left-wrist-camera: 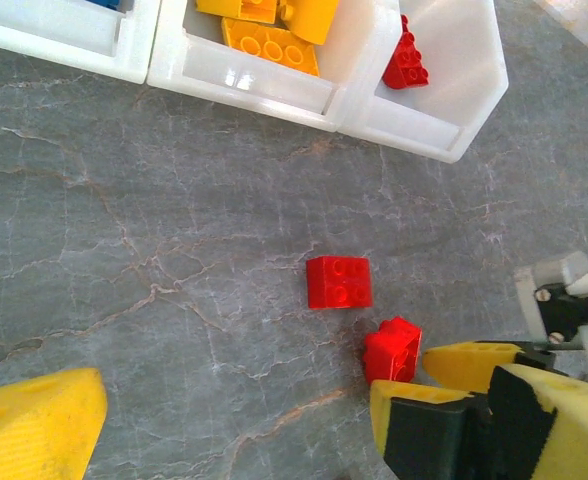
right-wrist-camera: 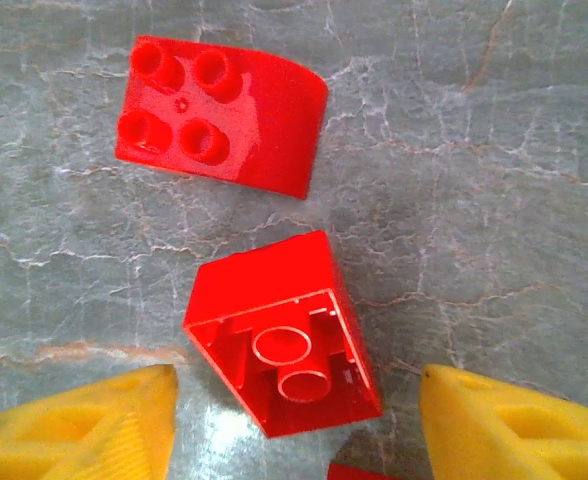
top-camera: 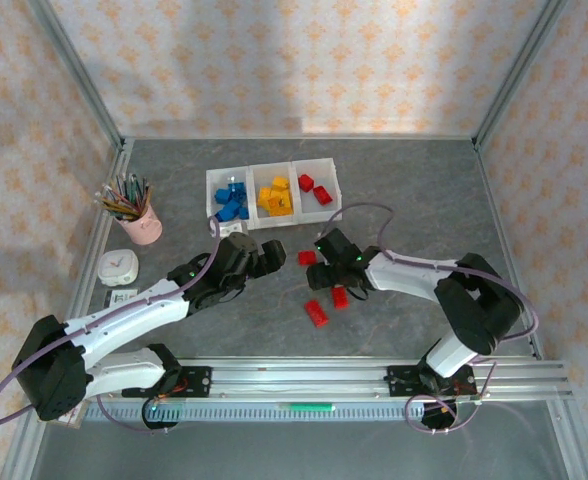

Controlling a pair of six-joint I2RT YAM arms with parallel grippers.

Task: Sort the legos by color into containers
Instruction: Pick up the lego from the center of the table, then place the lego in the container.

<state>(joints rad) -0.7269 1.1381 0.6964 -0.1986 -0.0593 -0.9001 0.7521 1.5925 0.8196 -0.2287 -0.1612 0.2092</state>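
Observation:
The containers stand in a row at the back; blue legos fill the left bin, yellow ones the middle and red ones the right. A red lego lies tipped on its side, hollow underside showing, between the fingers of my right gripper, which is open with a gap on both sides. Another red lego sits studs-up just beyond it. Two more red legos lie nearer the front. My left gripper hovers wide open just to the left, holding nothing.
A pink cup of pencils stands at the left, with a small white object in front of it. A metal rail runs along the near edge. The two grippers are close together at mid-table.

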